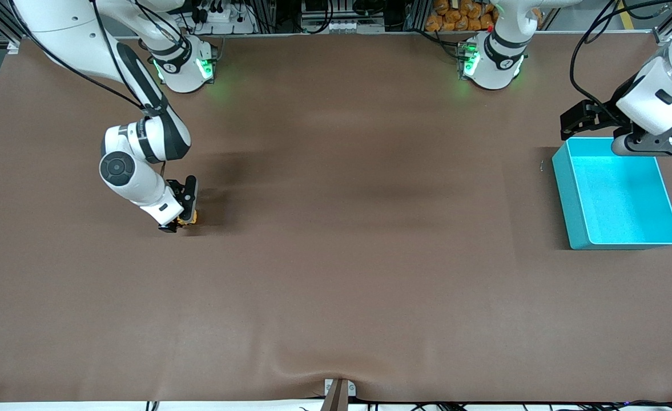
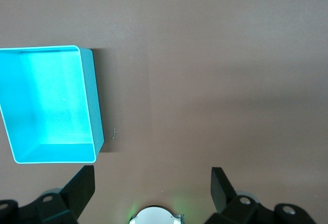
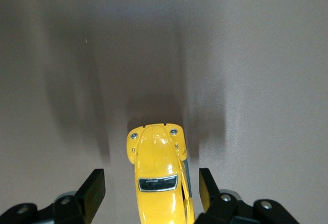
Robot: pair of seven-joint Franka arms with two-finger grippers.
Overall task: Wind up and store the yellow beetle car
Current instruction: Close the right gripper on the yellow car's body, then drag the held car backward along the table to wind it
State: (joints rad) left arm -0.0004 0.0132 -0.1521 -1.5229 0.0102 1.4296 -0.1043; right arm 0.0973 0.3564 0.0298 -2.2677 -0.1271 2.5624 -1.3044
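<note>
The yellow beetle car (image 1: 189,217) sits on the brown table toward the right arm's end. My right gripper (image 1: 180,214) is down at the table, open, with one finger on each side of the car. In the right wrist view the car (image 3: 156,167) lies between the fingers of this gripper (image 3: 150,185), with a gap on one side and a narrow gap on the other. My left gripper (image 1: 576,123) is open and empty, held in the air by the turquoise bin (image 1: 575,217). The left wrist view shows its fingers (image 2: 82,185) wide apart.
The turquoise bin (image 2: 95,101) is empty and stands toward the left arm's end of the table. A fold in the table cover (image 1: 313,371) lies at the edge nearest the front camera. The arm bases (image 1: 184,65) stand along the table's back edge.
</note>
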